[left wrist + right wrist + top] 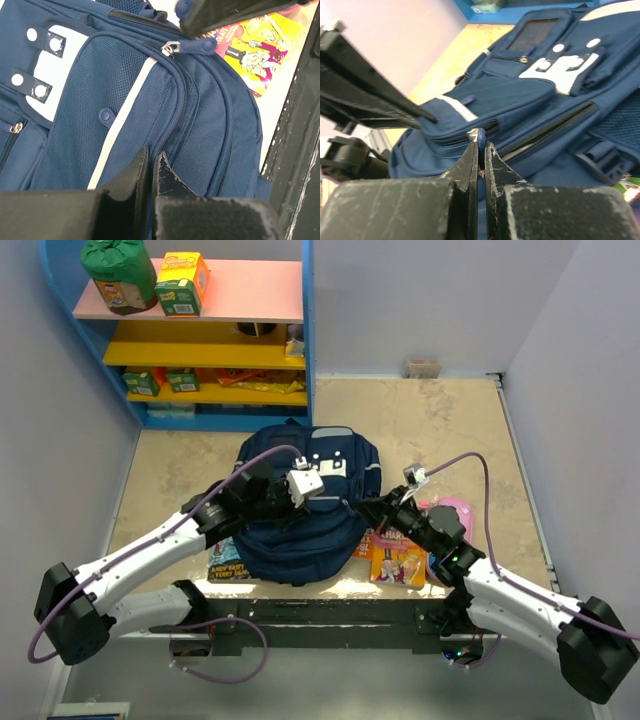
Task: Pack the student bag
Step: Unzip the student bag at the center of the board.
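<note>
Firmly, right claw (481, 146) pinches zipper pull (481, 134) on student bag (515, 97).

L arm (150, 550) reaches fwd from lower-left base, elbow low, wrist angled in twd centre. L gripper (150, 157): jaws closed, tips down against student bag (125, 100); can't tell if fabric is pinched. R arm (520, 590) comes up from lower-right base, forearm pointing inward-left. R gripper (481, 145): jaws closed, blue zip pull (481, 135) nipped betw tips. Both grippers near each other, tips apart.
</note>
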Motion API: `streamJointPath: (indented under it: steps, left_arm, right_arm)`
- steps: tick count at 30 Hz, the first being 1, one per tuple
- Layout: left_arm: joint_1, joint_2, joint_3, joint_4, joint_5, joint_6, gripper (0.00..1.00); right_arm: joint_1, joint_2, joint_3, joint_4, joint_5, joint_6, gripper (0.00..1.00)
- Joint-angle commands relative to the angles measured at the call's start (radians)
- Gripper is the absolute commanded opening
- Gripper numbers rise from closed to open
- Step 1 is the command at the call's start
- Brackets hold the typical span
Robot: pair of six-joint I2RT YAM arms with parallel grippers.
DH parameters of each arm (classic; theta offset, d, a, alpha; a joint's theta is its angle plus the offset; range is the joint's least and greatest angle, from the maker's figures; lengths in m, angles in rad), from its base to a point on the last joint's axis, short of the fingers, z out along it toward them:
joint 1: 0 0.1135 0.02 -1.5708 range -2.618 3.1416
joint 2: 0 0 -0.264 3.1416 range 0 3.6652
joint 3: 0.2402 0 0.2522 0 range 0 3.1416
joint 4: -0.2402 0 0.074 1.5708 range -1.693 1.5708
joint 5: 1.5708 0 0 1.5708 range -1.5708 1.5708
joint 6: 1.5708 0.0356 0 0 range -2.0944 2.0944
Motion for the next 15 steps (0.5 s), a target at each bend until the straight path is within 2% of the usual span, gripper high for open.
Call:
streamJointPath:
  steps: [1, 15]
  left_arm:
    - [0.048, 0.059, 0.074, 0.052, -0.159, -0.026, 0.00]
    - [0.049, 0.251, 0.266, 0.002, -0.130, -0.019, 0.00]
  right_arm:
    - [0.010, -0.051, 0.004, 0.192, -0.118, 0.077, 0.00]
    - [0.272, 0.075, 0.140, 0.155, -0.098, -0.064, 0.00]
